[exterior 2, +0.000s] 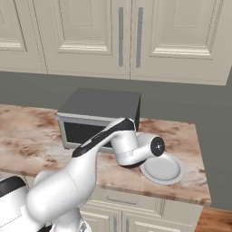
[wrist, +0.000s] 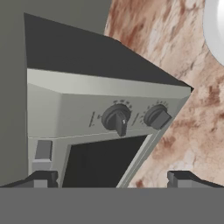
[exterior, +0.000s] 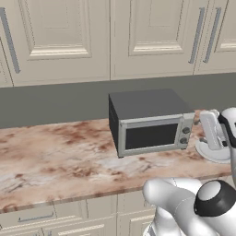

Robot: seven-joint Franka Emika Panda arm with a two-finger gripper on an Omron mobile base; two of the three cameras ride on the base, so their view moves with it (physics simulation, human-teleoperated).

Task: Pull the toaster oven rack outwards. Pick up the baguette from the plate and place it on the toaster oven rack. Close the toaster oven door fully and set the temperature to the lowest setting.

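Kitchen backdrop, simulated.
Cream panelled upper cabinets (exterior: 69,37) with grey bar handles (exterior 2: 121,36) above a plain grey wall (exterior: 55,103); marbled brown-and-white tabletop (exterior: 55,156); cream drawers (exterior: 37,216) below; wooden floor (exterior 2: 215,222) at right.

- toaster oven (exterior 2: 97,118): front partly hidden behind the arm in right base view; knobs covered there
- toaster oven door (wrist: 103,162): cut off at bottom edge in hand view
- plate (exterior: 213,151): part-hidden by the arm, cut by right edge; in hand view only a sliver at top right
- tool (wrist: 113,178): just fingertips visible, gripper open
- oven interior: dark glass, can't tell contents
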